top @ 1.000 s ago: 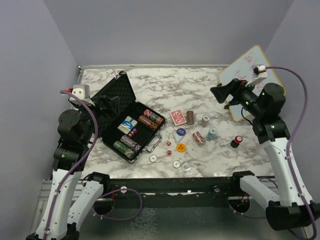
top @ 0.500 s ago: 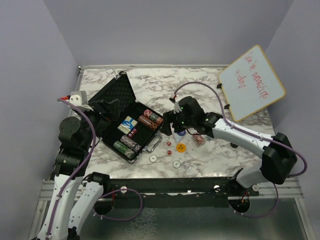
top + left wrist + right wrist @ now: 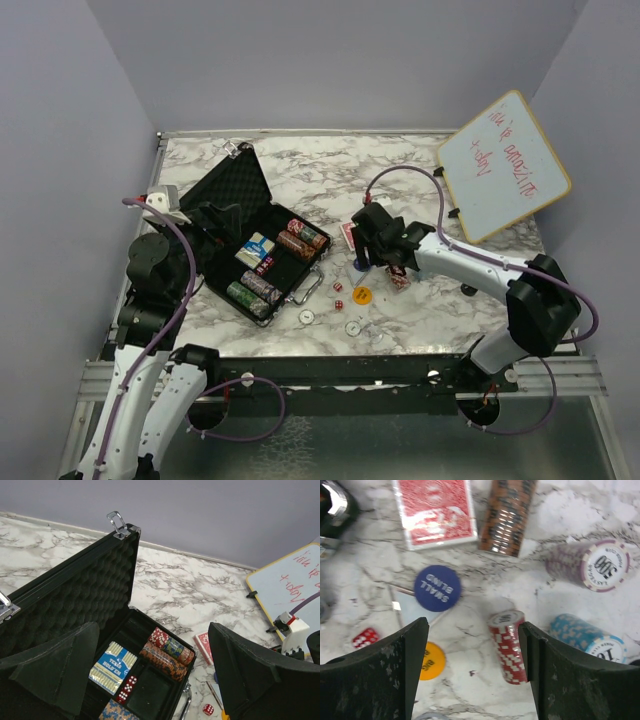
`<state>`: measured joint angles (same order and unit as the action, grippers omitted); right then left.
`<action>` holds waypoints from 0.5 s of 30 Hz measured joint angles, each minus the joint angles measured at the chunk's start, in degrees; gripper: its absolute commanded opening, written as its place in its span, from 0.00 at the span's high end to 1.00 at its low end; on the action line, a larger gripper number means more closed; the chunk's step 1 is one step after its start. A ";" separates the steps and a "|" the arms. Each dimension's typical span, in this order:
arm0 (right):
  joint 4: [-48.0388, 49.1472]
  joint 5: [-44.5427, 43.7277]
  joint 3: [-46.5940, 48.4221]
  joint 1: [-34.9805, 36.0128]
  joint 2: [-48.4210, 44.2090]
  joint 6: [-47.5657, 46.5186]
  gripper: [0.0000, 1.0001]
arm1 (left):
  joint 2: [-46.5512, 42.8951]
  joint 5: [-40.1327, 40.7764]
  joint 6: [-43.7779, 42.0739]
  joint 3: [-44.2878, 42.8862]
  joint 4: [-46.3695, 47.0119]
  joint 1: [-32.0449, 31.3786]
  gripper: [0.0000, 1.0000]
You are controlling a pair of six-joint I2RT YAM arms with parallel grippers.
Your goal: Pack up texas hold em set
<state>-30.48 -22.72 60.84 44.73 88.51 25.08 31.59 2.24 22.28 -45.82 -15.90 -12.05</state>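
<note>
The black case lies open at the left, foam lid up; it also shows in the left wrist view. Its tray holds a blue deck, red dice and chip stacks. My left gripper is open and empty above the tray, and in the top view it hangs over the case. My right gripper is open and empty, low over the loose pieces: a red chip stack by its right finger, blue button, yellow button, red deck, brown stack.
A purple stack, a light blue stack and a red die lie nearby. White round buttons lie toward the front edge. The whiteboard leans at the back right. Walls close the left, back and right.
My right arm swung down from beside the whiteboard to the loose chips at mid-table, then shifted slightly right. The left arm barely moved.
</note>
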 measured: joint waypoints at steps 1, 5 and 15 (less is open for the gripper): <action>-0.55 -0.66 -0.57 -0.46 0.00 -0.02 0.24 | 0.11 0.00 0.04 0.00 0.00 0.00 0.01; -2.29 -1.09 -2.82 -1.81 0.11 -0.55 0.26 | 0.66 0.04 0.31 0.28 0.07 0.00 0.01; -3.30 0.22 -6.01 -4.72 3.52 -1.31 0.34 | 1.01 0.90 0.46 1.07 0.09 0.00 0.01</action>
<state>-33.78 -22.50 54.83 40.01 92.03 23.77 32.60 3.14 22.74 -44.75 -15.81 -12.05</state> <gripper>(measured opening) 0.716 0.988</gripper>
